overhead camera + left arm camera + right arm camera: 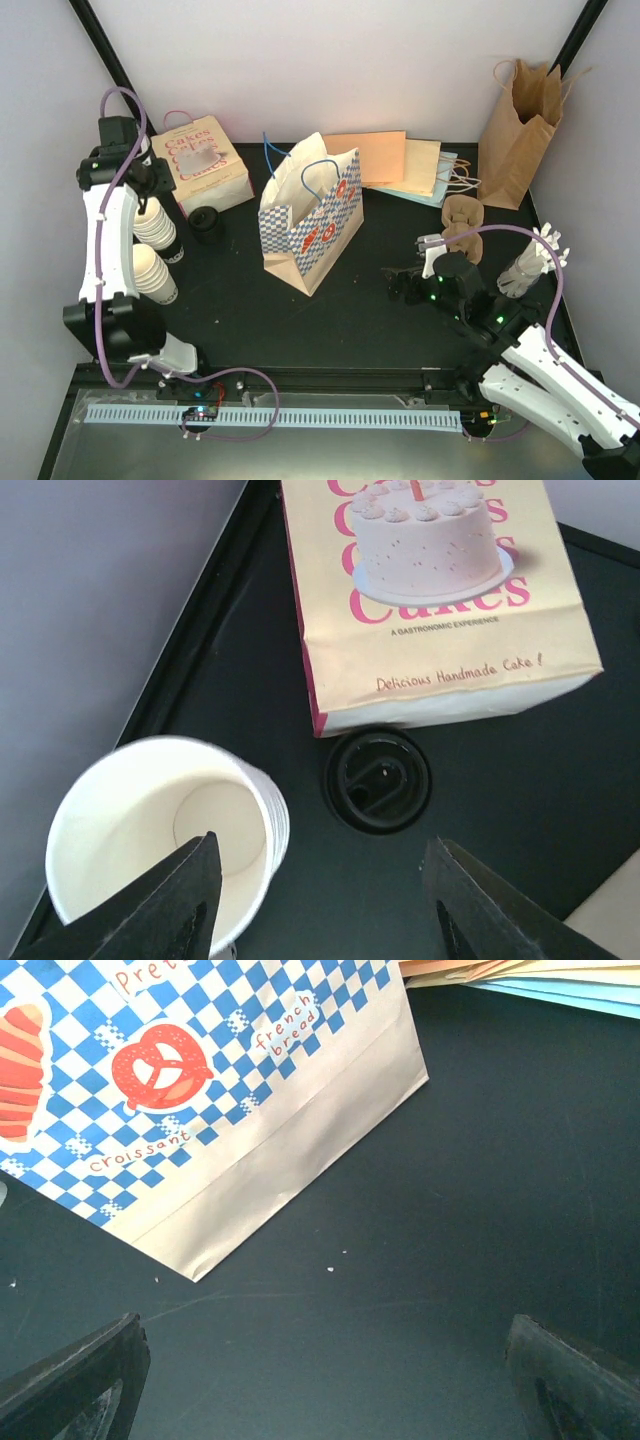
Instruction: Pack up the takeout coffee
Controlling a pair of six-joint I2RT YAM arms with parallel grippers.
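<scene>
My left pincer (320, 842) hangs with its jaws apart over the far left corner of the bench (330, 310). One finger (180, 900) sits across the open mouth of a white paper cup (120, 820), and the other is over bare bench, so I grip nothing. Near the cup lies a black lid (377, 780), just beside the lower edge of the cake bag (440, 600). In the overhead view, a second cup (152, 275) stands nearer my base, along the left edge. My right pincer (322, 1330) is spread wide and empty over the dark bench. It faces the blue checked bakery bag (200, 1080) standing mid-bench.
</scene>
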